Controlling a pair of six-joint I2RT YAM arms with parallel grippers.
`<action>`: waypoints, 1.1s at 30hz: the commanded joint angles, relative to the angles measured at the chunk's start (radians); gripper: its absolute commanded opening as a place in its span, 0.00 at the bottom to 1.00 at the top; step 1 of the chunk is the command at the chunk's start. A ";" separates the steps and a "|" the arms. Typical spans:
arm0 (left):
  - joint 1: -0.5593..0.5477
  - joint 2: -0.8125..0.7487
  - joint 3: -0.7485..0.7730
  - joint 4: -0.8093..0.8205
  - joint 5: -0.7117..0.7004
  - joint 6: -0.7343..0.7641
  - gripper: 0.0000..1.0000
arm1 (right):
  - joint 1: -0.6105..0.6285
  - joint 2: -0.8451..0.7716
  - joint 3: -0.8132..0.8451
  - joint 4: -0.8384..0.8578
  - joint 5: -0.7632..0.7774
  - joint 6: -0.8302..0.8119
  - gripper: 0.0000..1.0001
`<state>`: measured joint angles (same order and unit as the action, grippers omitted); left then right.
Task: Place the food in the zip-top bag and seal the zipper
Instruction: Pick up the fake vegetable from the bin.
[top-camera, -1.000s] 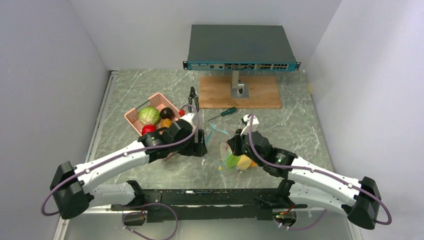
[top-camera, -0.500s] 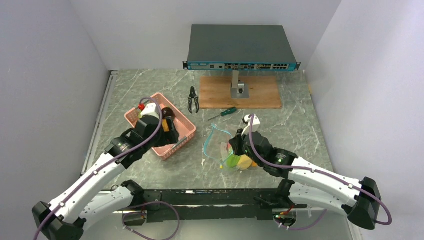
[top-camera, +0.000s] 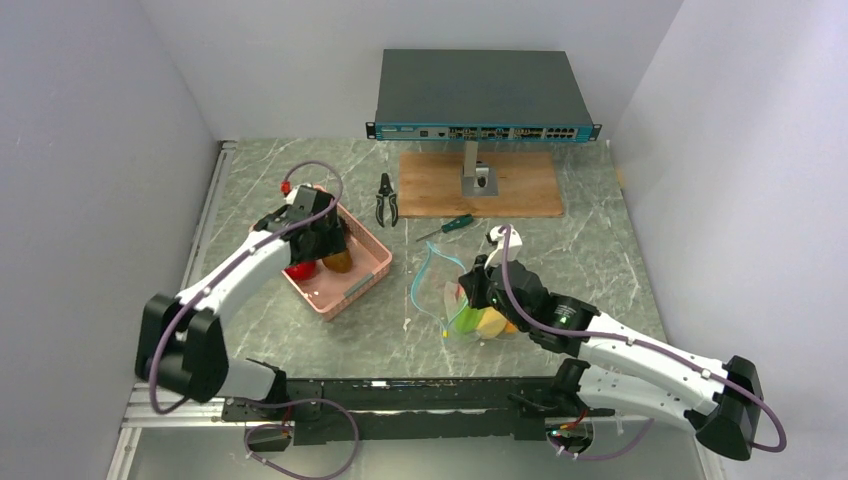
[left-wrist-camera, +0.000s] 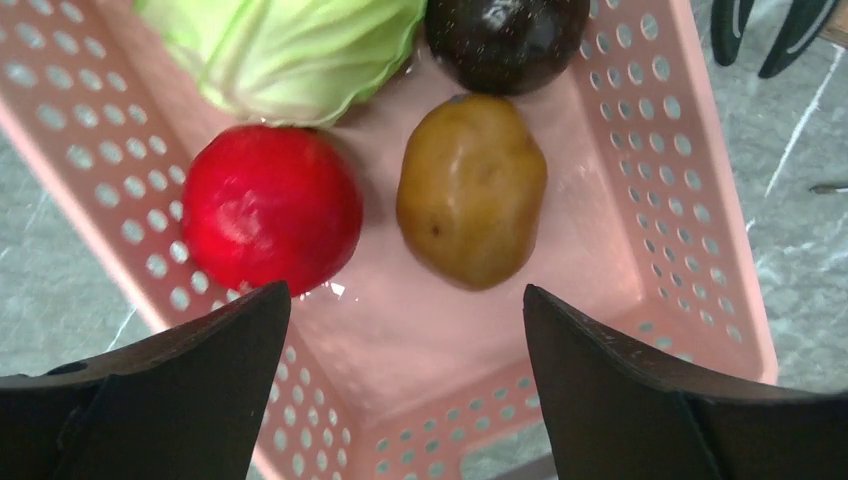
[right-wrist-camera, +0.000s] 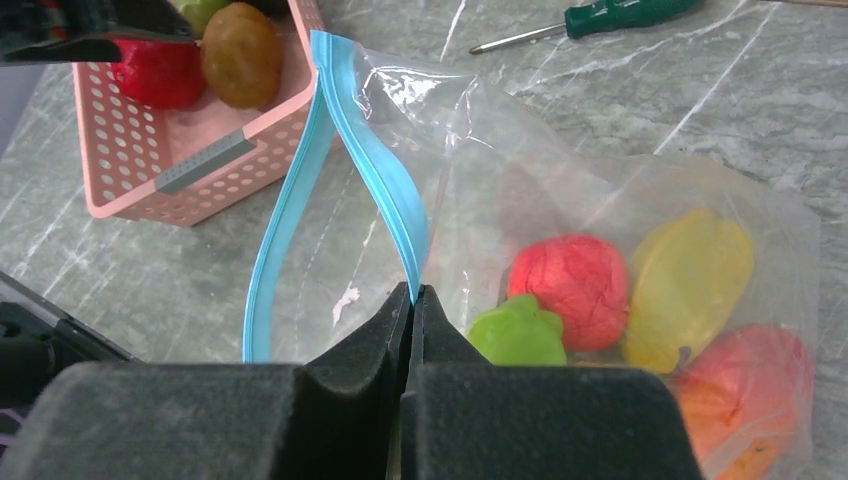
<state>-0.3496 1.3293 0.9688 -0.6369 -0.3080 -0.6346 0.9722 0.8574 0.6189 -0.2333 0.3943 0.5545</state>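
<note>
Left gripper (left-wrist-camera: 400, 300) reached basket (left-wrist-camera: 650, 200); zip-top bag (right-wrist-camera: 560, 200) gapes.

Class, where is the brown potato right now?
In the left wrist view, the brown potato lies in the pink basket, right of the red fruit and below the dark round fruit.

The clear plastic zip-top bag (right-wrist-camera: 600, 190) looks glossy and crinkled, its teal-blue plastic zipper strip (right-wrist-camera: 388, 190) smooth; the pink perforated plastic basket (left-wrist-camera: 685, 200) shines.
</note>
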 joint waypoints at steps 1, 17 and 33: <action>0.006 0.119 0.096 0.061 0.024 0.037 0.90 | 0.003 -0.050 0.022 -0.002 0.025 0.012 0.00; 0.006 0.343 0.116 0.102 0.072 0.049 0.78 | 0.003 -0.087 0.018 -0.038 0.018 0.025 0.00; 0.007 -0.103 -0.063 0.079 0.289 0.081 0.41 | 0.002 -0.079 0.012 -0.009 0.008 0.029 0.00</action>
<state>-0.3454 1.3682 0.9588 -0.5652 -0.1677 -0.5751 0.9722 0.7742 0.6174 -0.2867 0.3950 0.5838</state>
